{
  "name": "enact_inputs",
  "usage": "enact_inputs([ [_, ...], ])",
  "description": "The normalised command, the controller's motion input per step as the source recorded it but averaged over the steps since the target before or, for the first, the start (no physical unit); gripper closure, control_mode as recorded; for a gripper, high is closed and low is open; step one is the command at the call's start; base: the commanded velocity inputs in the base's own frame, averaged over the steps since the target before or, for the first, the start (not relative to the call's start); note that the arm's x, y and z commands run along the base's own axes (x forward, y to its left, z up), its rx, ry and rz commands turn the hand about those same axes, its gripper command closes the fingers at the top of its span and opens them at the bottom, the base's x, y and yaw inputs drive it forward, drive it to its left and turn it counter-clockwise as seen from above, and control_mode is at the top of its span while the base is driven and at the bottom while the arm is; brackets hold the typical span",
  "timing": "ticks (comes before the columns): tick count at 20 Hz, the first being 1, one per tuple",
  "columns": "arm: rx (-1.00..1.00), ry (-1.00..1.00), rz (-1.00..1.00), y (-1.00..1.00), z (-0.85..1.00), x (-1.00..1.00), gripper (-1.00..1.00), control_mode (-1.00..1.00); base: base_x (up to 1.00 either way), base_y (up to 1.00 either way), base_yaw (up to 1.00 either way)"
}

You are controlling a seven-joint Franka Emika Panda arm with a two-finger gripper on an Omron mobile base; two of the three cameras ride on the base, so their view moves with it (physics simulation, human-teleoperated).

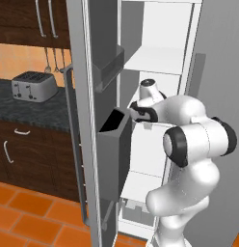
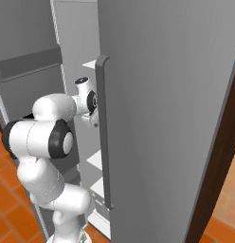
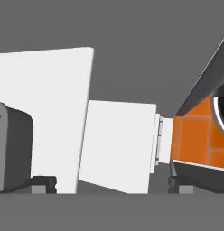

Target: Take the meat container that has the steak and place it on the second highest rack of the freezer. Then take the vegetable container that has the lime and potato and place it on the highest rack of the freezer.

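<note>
Tool (image 3: 113, 182) seen from the hand view: two dark fingertips (image 3: 44, 182) low in the picture, well apart, nothing between them, so the jaws stand open and empty. Beyond the tips, white shelf edges of the freezer (image 3: 50, 117) run off in steps against grey interior wall; to the right a dark edge and a patch of orange tiled floor (image 3: 195, 135). At the far left of that view a dark grey bin (image 3: 12, 149) sits close to the hand. From the left base view, the arm (image 1: 189, 144) rises at lower right and bends forward, its wrist reaching into the open freezer at mid height; the tool itself is hidden behind the wrist, so its jaws cannot be judged from here. Above the wrist a flat white shelf (image 1: 152, 60) spans the compartment; which rack this is in the stack cannot be told. The open door (image 1: 99, 120) stands to the left of the arm, carrying dark grey door bins (image 1: 114, 144), with a long grey handle (image 1: 73, 144) on its outer face. Further left, a dark counter (image 1: 30, 108) bears a silver toaster (image 1: 34, 87), brown cabinets below. In the right base view the wrist passes behind the neighbouring grey door (image 2: 167, 118) and its vertical handle (image 2: 104, 133). Steak, lime and potato: cannot be made out.
</note>
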Motion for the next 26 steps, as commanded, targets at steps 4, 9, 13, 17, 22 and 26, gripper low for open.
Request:
enact_inputs([
  [4, 0.0, 0.13, 0.08, 0.51, 0.39, -0.93, -1.0, -1.0, 0.0, 0.0, 0.0],
  [9, 0.0, 0.12, 0.05, 0.15, 0.49, -0.87, -1.0, -1.0, 0.0, 0.0, 0.0],
  [13, 0.0, 0.09, 0.06, 0.0, 0.44, -0.83, -1.0, -1.0, 0.0, 0.0, 0.0],
  [17, 0.0, 0.03, 0.24, 0.0, 0.3, -0.22, -1.0, -1.0, 0.0, 0.0, 0.0],
  [22, 0.0, 0.02, 0.15, -0.04, 0.24, -0.45, -1.0, -1.0, 0.0, 0.0, 0.0],
  [26, 0.0, 0.0, 0.0, -0.02, 0.12, -0.79, -1.0, -1.0, 0.0, 0.0, 0.0],
])
